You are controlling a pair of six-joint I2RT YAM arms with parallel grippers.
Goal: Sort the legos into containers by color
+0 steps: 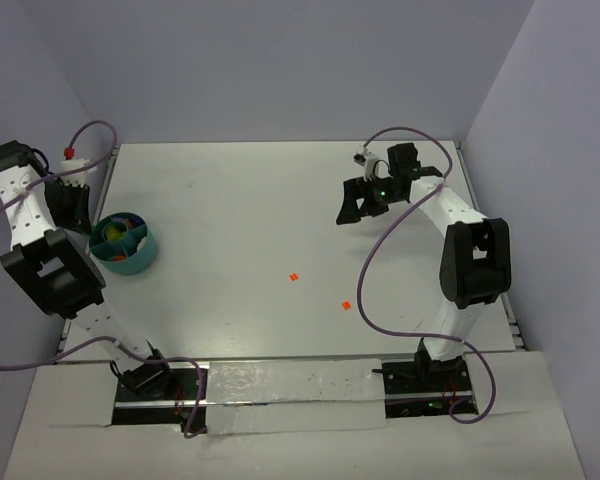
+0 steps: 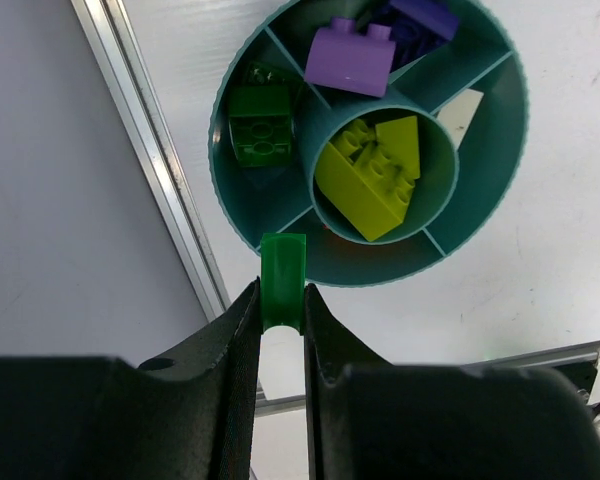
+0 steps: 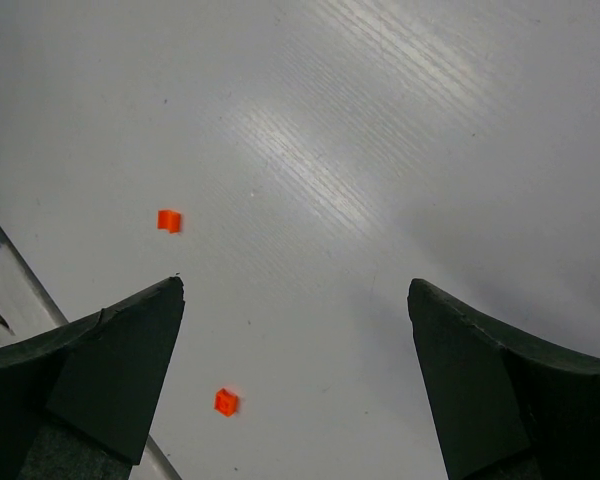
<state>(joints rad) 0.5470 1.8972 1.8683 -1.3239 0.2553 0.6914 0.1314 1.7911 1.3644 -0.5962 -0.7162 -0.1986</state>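
My left gripper (image 2: 280, 300) is shut on a small green lego piece (image 2: 282, 275) and holds it above the table just outside the near rim of the teal bowl (image 2: 230, 90). The bowl holds lime green bricks (image 2: 370, 175) in its centre cup, a dark green brick (image 2: 262, 125), purple bricks (image 2: 355, 58) and a white piece (image 2: 460, 112) in the outer compartments. The bowl also shows in the top view (image 1: 148, 255), with my left gripper (image 1: 78, 205) at its left. My right gripper (image 3: 295, 300) is open and empty above the table. Two orange legos (image 3: 169, 220) (image 3: 225, 402) lie on the table, one (image 1: 293, 277) near the other (image 1: 346, 304) in the top view.
The table's left metal edge rail (image 2: 150, 150) runs close beside the bowl. My right gripper (image 1: 358, 200) hangs over the table's back right. A grey wall borders the table on the left.
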